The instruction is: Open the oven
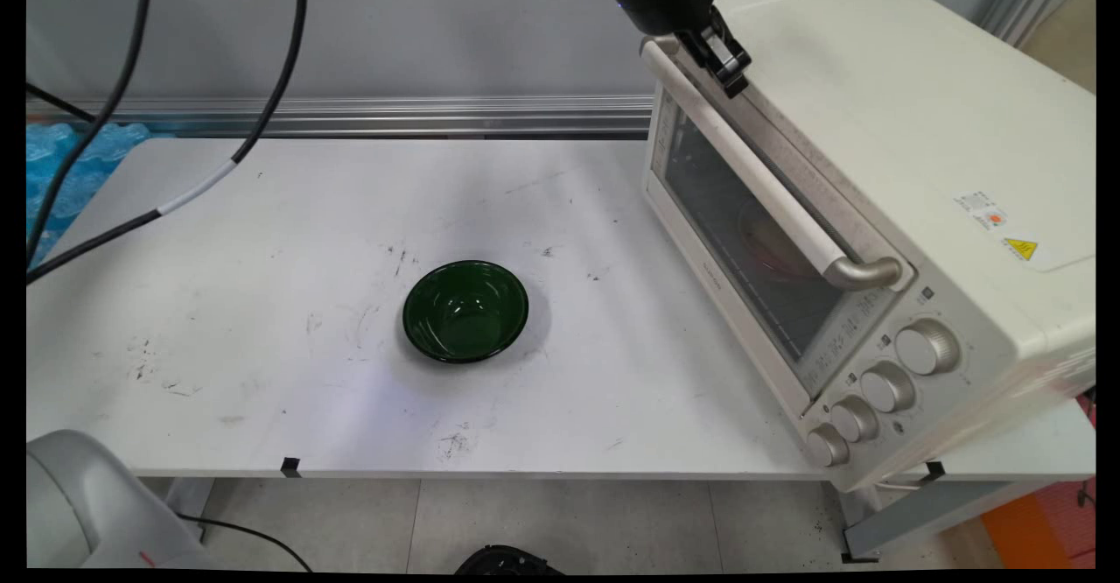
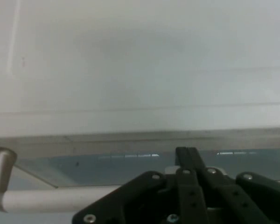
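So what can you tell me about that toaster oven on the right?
The toaster oven is cream-white and boxy, standing at an angle on the table's right end. Its glass door looks shut, with something reddish dimly visible inside. A long pale handle crosses the door; four silver knobs run beside it. The black claw sits at the handle's far end.

A bowl point(image 1: 465, 311) sat mid-bench point(image 1: 262, 320), well apart from the toaster oven point(image 1: 875, 215) at the right. The pincer point(image 1: 731, 71) hung by the far end of the oven's door handle point(image 1: 752, 172).
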You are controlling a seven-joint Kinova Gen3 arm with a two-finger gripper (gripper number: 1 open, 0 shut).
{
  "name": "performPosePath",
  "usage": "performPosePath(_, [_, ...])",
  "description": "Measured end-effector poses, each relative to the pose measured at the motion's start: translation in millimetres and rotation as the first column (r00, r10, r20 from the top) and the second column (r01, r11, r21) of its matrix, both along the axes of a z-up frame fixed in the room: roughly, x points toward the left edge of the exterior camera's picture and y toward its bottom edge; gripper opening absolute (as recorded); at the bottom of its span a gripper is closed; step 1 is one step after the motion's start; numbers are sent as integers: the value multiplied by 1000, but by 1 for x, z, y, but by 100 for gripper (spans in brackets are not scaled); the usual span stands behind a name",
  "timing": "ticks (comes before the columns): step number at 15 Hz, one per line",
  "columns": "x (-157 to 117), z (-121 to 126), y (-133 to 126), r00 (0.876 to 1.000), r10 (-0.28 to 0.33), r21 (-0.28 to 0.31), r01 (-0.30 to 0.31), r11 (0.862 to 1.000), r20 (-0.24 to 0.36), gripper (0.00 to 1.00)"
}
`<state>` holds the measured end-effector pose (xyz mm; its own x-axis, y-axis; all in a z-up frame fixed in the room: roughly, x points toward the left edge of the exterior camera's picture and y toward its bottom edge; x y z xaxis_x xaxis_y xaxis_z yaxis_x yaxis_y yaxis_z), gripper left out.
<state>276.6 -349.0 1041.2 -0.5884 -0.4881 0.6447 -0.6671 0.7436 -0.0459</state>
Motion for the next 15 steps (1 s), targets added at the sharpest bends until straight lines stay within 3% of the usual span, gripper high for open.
performPosePath(15, [-12, -32, -24, 999, 41, 54, -43, 998, 33, 0])
